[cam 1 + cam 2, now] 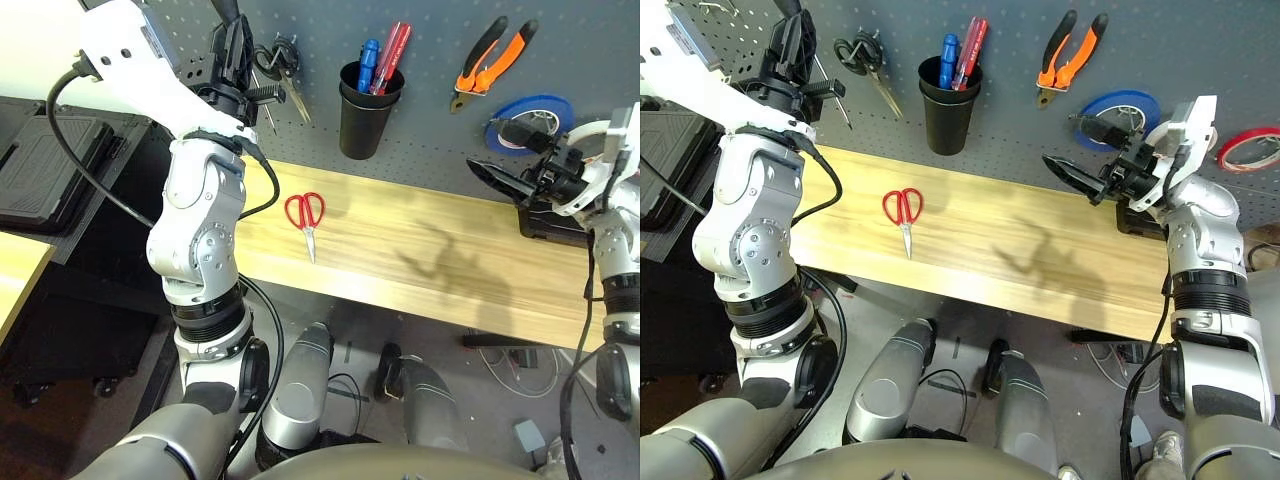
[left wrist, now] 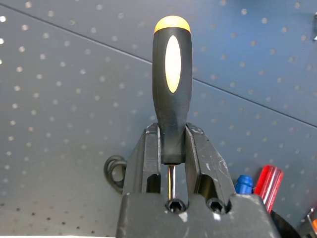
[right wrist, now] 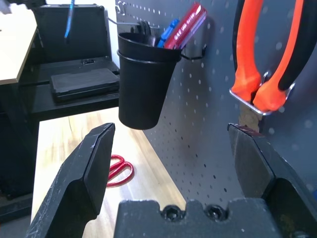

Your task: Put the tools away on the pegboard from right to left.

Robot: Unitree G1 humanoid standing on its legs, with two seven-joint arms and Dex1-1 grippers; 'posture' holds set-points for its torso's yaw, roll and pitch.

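Pegboard [image 1: 430,90]: dark grey panel rising behind the desk [image 1: 420,250], carrying hooks and a black cup [image 1: 362,105].
Pliers [image 1: 492,55]: orange-and-black handles, hung on a hook to the right of the cup; judged put away.
White tape roll: not made out in these views; its state cannot be told.
Screwdriver [image 2: 171,89]: slim, black-orange handle, clamped between the fingers of the left gripper [image 2: 171,148], handle end pointing away from the wrist toward the panel. Held up near the board, left of the cup; not yet stowed.
Red-handled scissors [image 1: 306,214]: flat on the desk, below and left of the cup, blades pointing toward the near edge; untouched, judged last in order.
Left gripper: nearly closed, gripping the screwdriver just above where the shaft meets the handle.
Right gripper [image 1: 1080,178]: jaws spread wide, nothing between them, raised near the board below the pliers.
Progress: the pliers look done; one tool in hand, one on the desk.
Cup contents: blue and red handles already standing inside, crowding any slot for the screwdriver.
Other items: black-handled scissors [image 1: 865,62] hung left of the cup, close to the left gripper; blue tape roll [image 1: 1120,112] and red tape roll [image 1: 1248,146] on the board at right; dark case [image 1: 60,165] to the left of the desk.
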